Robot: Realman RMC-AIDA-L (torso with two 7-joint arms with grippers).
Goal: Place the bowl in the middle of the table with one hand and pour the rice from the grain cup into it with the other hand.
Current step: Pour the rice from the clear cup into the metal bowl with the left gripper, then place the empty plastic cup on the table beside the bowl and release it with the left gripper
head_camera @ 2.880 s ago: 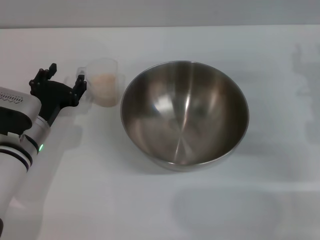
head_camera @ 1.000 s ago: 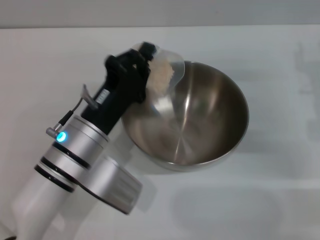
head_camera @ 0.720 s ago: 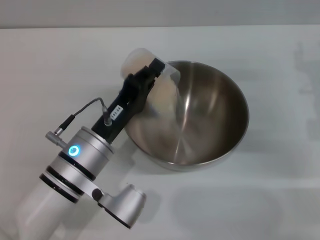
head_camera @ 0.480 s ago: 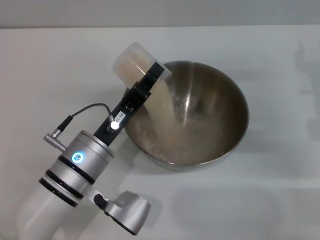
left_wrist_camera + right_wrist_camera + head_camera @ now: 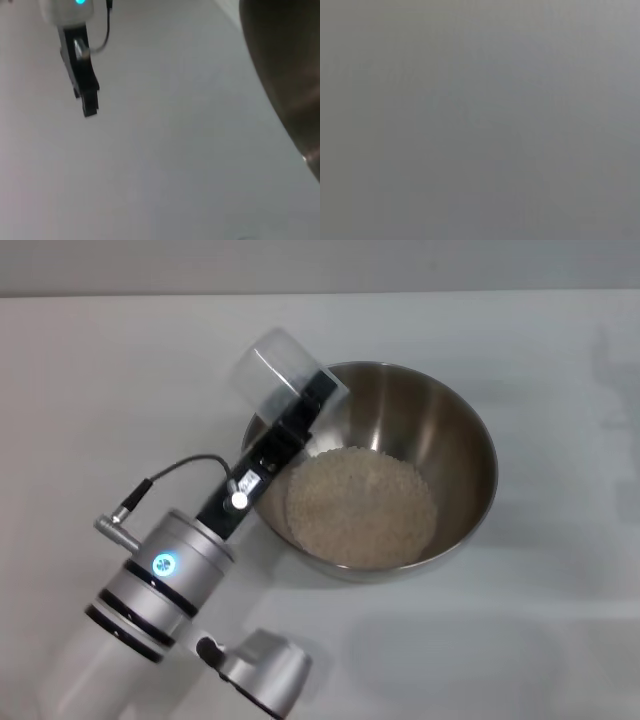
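My left gripper (image 5: 300,418) was clamped on the grain cup (image 5: 272,370), holding it upended above the bowl's far-left rim as seen from the head camera. The clear cup pointed base-up and away from the bowl, its mouth angled down toward the steel interior, and it looked empty of grain. The black fingers (image 5: 318,392) ran along the cup's side where it met the rim.

The rice (image 5: 361,505) lay as a pale, roughly round heap in the bottom of the bowl (image 5: 455,455), covering most of the floor and leaving the shiny upper walls bare. The bowl itself stood upright near the middle of the table (image 5: 560,370), slightly right of my left arm.

That arm reached in diagonally from the lower left corner, its silver wrist section showing a lit blue ring and a thin cable looping off one side.

From the left wrist camera I could make out only white tabletop, a dark curve of the bowl's outer wall (image 5: 285,85) at one edge, and a black finger (image 5: 84,80) below a blue light.

My right gripper did not appear in the head view, and its wrist camera gave a plain grey field.
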